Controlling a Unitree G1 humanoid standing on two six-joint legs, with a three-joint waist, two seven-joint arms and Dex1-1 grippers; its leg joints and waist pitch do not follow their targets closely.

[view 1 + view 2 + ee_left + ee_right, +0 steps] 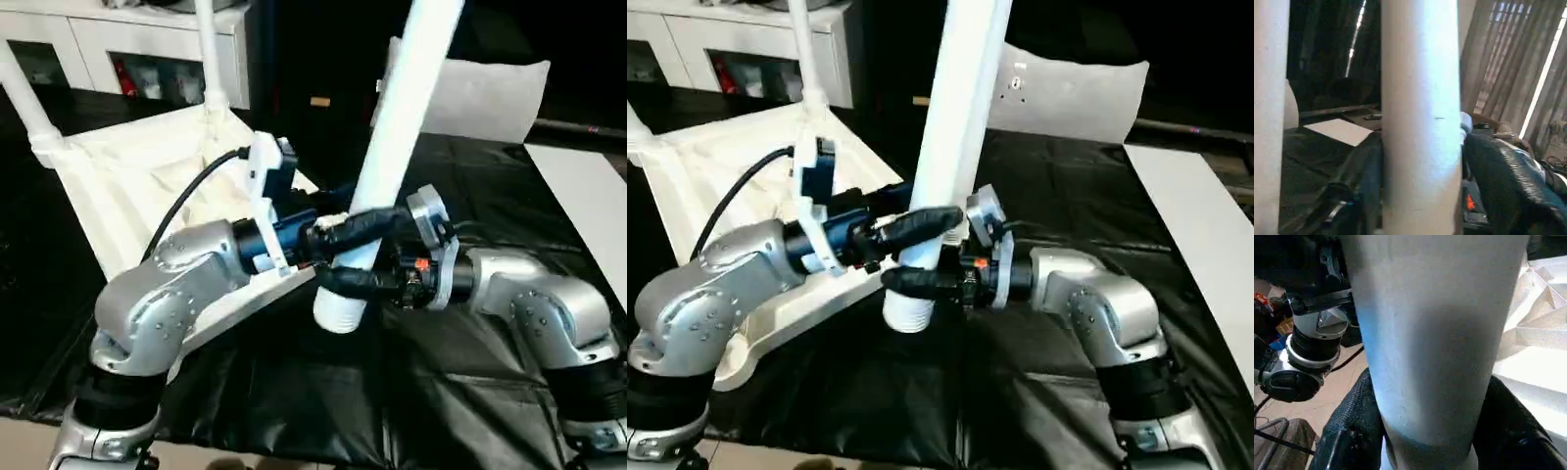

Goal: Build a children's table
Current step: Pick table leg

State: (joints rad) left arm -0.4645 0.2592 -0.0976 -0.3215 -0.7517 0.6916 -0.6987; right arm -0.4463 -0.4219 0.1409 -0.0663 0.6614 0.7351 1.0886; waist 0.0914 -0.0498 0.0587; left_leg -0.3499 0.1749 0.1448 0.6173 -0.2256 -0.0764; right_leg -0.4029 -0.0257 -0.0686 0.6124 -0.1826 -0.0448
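the right jaws clasp the leg [392,147] near its threaded end; a loosening left gripper [343,227] could let it tip.

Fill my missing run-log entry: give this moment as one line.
stage: fitting leg | leg: tilted, threaded end down, off socket | right pincer: shut on leg | left pincer: at leg | tabletop: upside down, three legs in
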